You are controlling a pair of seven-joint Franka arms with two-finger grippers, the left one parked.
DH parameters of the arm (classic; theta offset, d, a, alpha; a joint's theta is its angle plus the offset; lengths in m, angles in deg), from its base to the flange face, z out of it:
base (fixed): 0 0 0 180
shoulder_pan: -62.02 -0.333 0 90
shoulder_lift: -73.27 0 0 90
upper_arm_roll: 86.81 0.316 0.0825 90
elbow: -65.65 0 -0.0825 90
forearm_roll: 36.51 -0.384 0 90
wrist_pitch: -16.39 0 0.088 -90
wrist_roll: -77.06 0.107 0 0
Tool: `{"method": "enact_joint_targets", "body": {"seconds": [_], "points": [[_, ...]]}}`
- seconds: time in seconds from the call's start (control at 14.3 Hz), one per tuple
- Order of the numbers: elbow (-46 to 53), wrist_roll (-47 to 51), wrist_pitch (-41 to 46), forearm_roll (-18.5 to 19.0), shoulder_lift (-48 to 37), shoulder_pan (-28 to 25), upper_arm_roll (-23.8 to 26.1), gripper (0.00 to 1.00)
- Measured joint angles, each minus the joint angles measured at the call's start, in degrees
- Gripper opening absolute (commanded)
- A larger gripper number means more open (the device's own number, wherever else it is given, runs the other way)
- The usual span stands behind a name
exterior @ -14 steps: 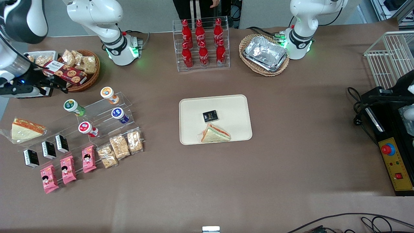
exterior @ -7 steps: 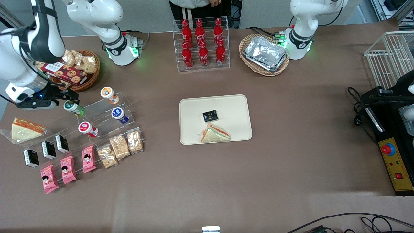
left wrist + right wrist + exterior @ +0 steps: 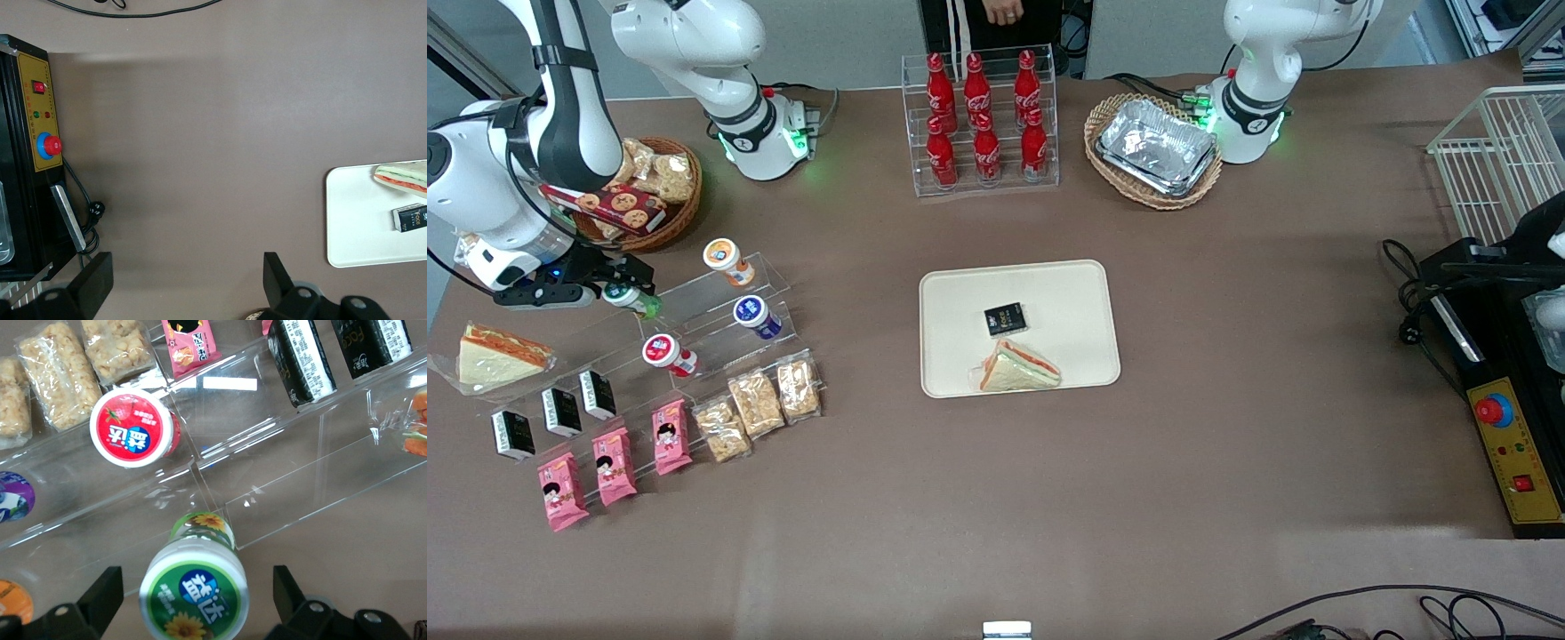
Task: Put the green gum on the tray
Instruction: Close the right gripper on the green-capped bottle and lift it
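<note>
Front view, nearest row: pink snack packets (image 3: 609, 462) and small black boxes (image 3: 560, 411) sit in lines on the clear stand, laid out as stock and no part of this job.
Tray: the cream tray (image 3: 1072, 293) sits mid-desk, well apart from the bottles, toward the parked arm's end. A sandwich (image 3: 1021, 366) fills its near edge and a black packet (image 3: 1005, 319) lies just farther in. The rest is bare, so there is room to set a bottle down.
Clear stand: a stepped acrylic rack (image 3: 711, 307) holds the bottles tipped with their lids toward the camera, which leaves each lid and neck free to grasp.
Red-lidded bottle: it rests on the step nearer than the target (image 3: 132, 428).
Green gum: it lies in the rack (image 3: 194, 590), tilted, not yet lifted and nowhere near the tray.
Gripper: it hangs right at the gum's lid (image 3: 630, 280). The jaws are spread wide, one finger on each side of the lid with a clear gap on both sides. They are placed to close across the round cap, in my judgement.
Next call: close squarely, since a round lid may roll out of a skewed pinch.
</note>
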Motion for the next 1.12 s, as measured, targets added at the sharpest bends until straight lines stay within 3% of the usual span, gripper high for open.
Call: {"method": "enact_joint_targets", "body": {"seconds": [0.21,0.63,0.77,1.12], "points": [[0.00,-0.07,-0.09,0.00,-0.01,0.00,0.00,0.93],[-0.01,-0.08,-0.18,0.00,-0.01,0.00,0.00,0.38],[-0.02,-0.07,-0.26,0.01,-0.03,0.01,0.00,0.32],[0.17,-0.08,0.21,0.01,-1.31,0.01,0.02,0.32]]}}
